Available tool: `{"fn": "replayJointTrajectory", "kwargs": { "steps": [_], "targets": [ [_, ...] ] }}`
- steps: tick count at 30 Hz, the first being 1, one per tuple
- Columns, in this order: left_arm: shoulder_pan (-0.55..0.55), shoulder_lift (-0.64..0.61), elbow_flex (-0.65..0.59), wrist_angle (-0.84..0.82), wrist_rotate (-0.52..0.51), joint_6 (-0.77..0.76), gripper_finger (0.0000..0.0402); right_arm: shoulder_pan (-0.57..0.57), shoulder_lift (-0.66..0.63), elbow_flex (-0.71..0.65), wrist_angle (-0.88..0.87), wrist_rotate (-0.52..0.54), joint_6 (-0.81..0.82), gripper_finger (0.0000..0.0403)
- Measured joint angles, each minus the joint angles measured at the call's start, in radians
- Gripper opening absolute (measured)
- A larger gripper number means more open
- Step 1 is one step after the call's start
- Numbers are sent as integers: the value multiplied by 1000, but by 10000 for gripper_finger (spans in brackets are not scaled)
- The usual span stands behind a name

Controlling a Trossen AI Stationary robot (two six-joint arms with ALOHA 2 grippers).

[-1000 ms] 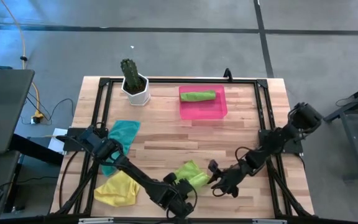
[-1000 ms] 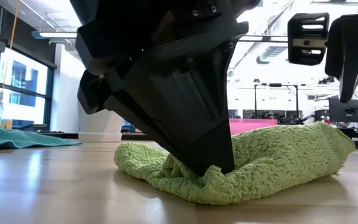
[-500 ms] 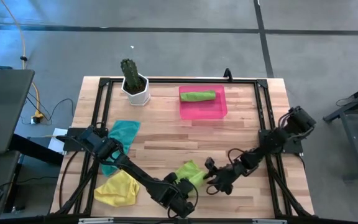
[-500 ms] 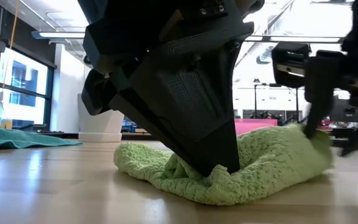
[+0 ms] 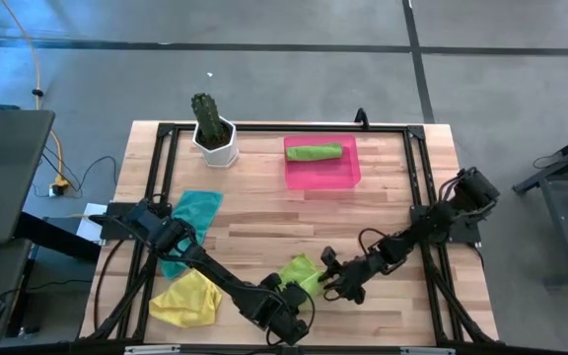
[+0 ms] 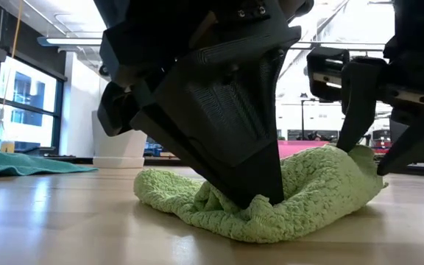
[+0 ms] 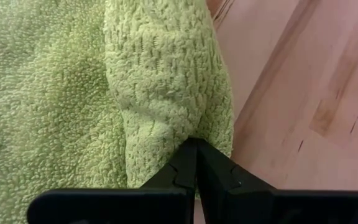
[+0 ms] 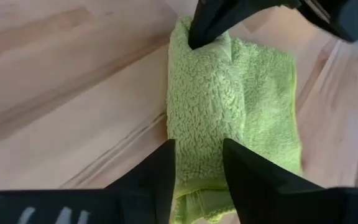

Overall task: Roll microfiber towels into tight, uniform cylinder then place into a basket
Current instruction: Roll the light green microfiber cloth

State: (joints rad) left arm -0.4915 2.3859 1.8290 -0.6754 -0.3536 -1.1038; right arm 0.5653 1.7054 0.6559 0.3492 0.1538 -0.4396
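Note:
A lime green towel [image 5: 302, 268] lies loosely folded on the wooden table near its front edge. My left gripper [image 7: 196, 144] slants down onto the towel's near end and is shut. My right gripper [image 8: 197, 146] comes in from the table's right. It is open, with one finger on each side of the raised fold at the towel's right end [image 6: 359, 165]. The pink basket [image 5: 348, 176] stands at the far side, and a rolled green towel [image 5: 314, 152] lies in it. A teal towel [image 5: 193, 212] and a yellow towel [image 5: 187, 299] lie flat at the left. My left gripper presses down on the lime green towel [image 7: 185, 118] with its two shut fingers, at the towel's near end. The fingers slant down from above. The towel lies slack on the table. My right gripper's open fingers [image 8: 166, 168] straddle the thick fold at the towel's right end [image 8: 197, 130]. They slant down from the table's right and lie along the fold. The cloth fills the gap between them.
A white pot with a cactus [image 5: 213, 133] stands at the far left, beside the basket. A black frame [image 5: 264, 126] runs round the table's edges. Bare wood lies between the lime towel and the basket.
My right gripper has moved toward the table's left and down, from clear of the lime towel to astride its right end. That end has been pushed in a little toward the left gripper. The near end has stayed pinned under the left gripper.

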Motion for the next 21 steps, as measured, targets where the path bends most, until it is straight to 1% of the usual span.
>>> {"fn": "replayJointTrajectory", "kwargs": {
  "steps": [4, 8, 11, 17, 21],
  "targets": [
    [0, 0, 0, 0, 6, 0, 0, -28, 0, 0, 0, -33, 69, 156],
    [0, 0, 0, 0, 7, 0, 0, -49, 1, 0, 0, -62, 86, 199],
    [0, 0, 0, 0, 7, -1, 0, -62, 13, 0, -1, -85, 100, 220],
    [0, 0, 0, 0, 7, -1, 0, -85, 50, 1, 5, -95, 100, 224],
    [0, 0, 3, 0, 8, -2, 0, -101, 56, 2, -1, -101, 129, 205]
  ]
}}
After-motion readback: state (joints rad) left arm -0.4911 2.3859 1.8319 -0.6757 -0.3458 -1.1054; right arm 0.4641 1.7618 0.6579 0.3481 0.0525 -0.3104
